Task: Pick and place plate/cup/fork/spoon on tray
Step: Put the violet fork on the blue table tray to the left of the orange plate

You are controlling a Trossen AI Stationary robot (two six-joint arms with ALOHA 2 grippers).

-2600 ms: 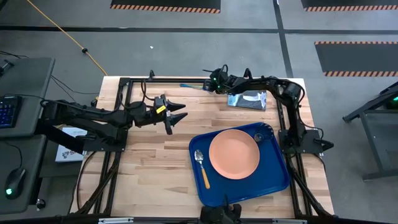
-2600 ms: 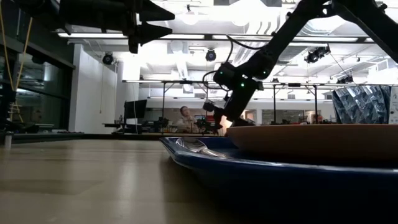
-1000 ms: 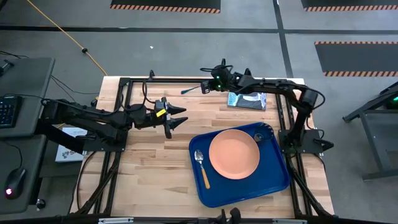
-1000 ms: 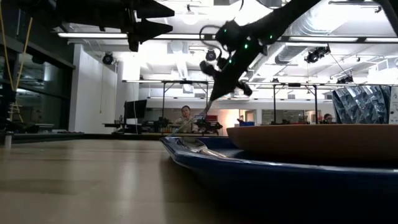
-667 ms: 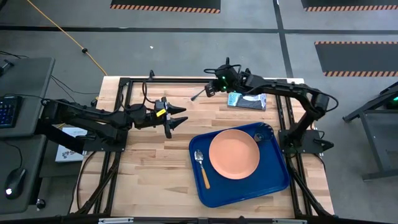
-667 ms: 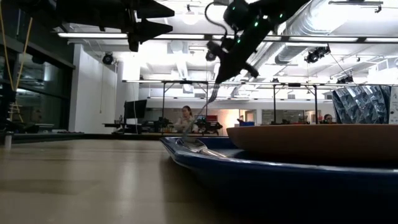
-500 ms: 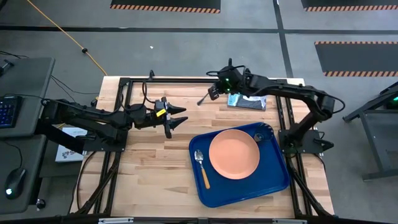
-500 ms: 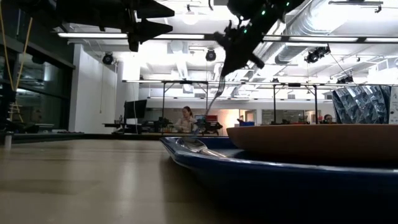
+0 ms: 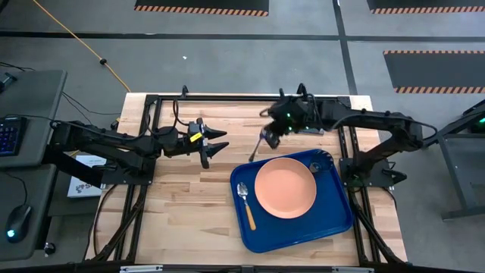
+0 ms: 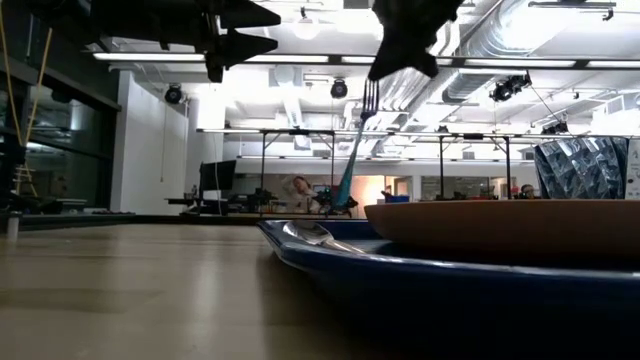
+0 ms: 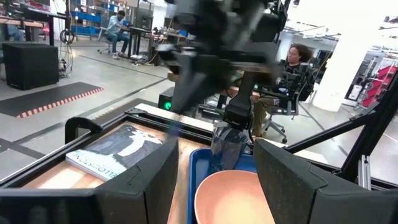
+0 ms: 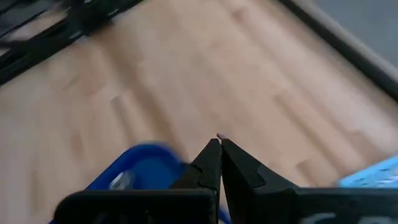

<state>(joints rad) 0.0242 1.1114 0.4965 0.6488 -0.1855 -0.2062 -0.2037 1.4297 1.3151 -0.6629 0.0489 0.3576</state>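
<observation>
The left arm reaches in level from the left edge of the wooden surface (image 9: 189,197), and its left claw (image 9: 214,142) hangs in the air above the middle of the boards with its two fingers spread apart and nothing between them. In the low view the same claw (image 10: 262,31) shows high up, well off the boards, pointing right.

Further right, the right arm bends in from the far right corner, elbow out beyond the frame rail, so that the right claw (image 9: 270,136) sits just off the far left corner of the tray (image 9: 250,232). Its fingers are pinched together on the metal end of the fork (image 9: 258,149). In the low view the fork (image 10: 352,160) hangs steeply below the claw, tines uppermost and the light blue handle down, clear of the surface. The right wrist view shows the closed fingertips (image 12: 217,160) over blurred boards; the fork itself cannot be made out there.

On the tray the spoon (image 9: 245,202) lies along the left side, bowl toward the far edge, just beside the plate (image 9: 285,187), which rests near the tray's middle. A dark object at the tray's far right corner is too indistinct to name. The book (image 11: 117,151) is plain in the left wrist view but mostly hidden under the right arm from above.
</observation>
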